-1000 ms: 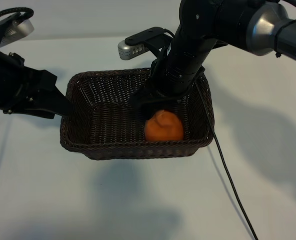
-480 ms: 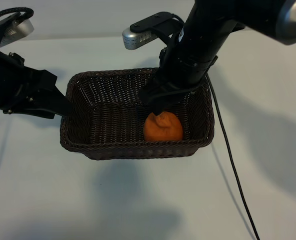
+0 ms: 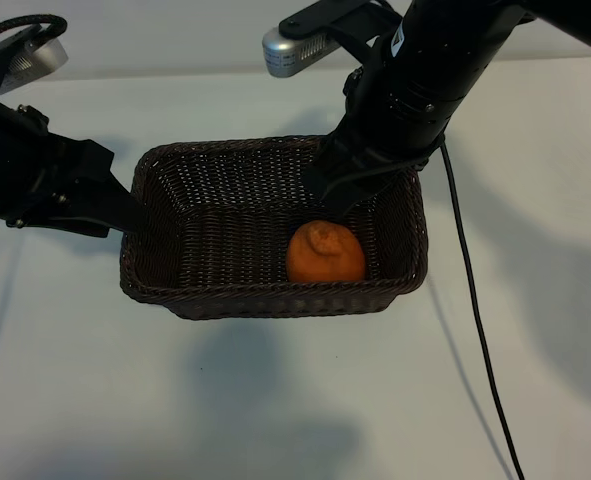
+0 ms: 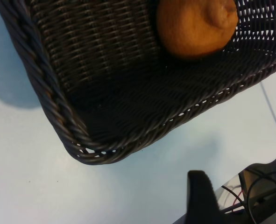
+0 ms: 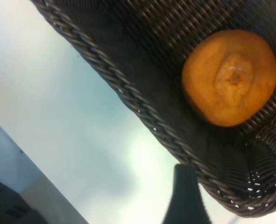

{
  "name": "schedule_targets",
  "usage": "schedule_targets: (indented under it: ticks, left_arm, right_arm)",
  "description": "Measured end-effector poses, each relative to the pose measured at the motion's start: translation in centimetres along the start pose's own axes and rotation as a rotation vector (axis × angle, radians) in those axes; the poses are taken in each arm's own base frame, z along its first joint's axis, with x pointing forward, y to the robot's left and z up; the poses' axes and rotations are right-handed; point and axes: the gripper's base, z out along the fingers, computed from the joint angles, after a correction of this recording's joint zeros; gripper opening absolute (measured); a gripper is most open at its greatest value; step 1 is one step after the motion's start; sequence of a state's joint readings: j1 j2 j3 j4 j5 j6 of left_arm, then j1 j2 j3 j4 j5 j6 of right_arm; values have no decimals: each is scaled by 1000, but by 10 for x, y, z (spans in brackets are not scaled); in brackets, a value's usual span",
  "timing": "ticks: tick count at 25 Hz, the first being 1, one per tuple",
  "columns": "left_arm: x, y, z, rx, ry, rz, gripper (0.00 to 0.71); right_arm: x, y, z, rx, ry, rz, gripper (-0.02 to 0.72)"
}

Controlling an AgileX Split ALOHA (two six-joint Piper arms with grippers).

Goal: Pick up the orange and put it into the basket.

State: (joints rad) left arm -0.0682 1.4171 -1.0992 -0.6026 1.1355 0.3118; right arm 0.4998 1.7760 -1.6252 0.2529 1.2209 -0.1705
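Orange rests inside basket, seemingly released.

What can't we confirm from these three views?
- Right gripper: exterior view, fingertips blend into the dark basket weave; the right wrist view shows one finger only.
- Left gripper: exterior view, its tips merge with the basket's left wall, contact unclear.
- Orange: its underside is hidden; the left wrist view's edge cuts it off.

One orange, one basket, two hands above the table.
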Motion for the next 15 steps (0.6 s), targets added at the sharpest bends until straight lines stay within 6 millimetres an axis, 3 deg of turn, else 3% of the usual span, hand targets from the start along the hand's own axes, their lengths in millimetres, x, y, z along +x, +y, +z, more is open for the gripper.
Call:
schedule_targets:
  ticks: [10, 15]
  left_arm:
    - [0, 0, 0, 0, 0, -1, 452]
    - [0, 0, 0, 0, 0, -1, 452]
  right_arm:
    - [3, 2, -17, 24, -34, -36, 430]
    - [8, 2, -35, 83, -71, -58, 421]
